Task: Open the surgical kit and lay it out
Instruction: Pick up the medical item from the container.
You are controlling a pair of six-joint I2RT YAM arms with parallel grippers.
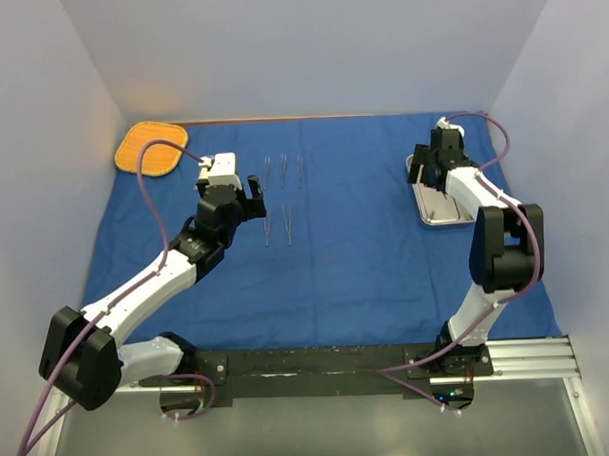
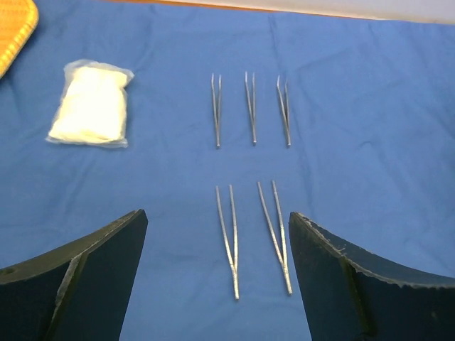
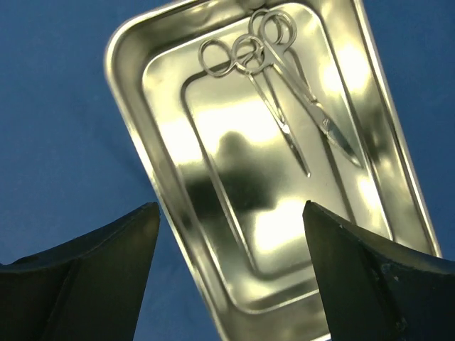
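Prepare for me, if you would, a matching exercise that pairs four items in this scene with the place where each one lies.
Items:
1. gauze pack
2. scissors
3. forceps
4. orange mat

Places:
A. inside the steel tray
B. laid in two rows on the blue cloth
C. at the far left corner
D. by itself on the cloth, in a clear wrapper, to the left of the metal instruments

Pairs: 1-D, 2-A, 3-B, 4-C.
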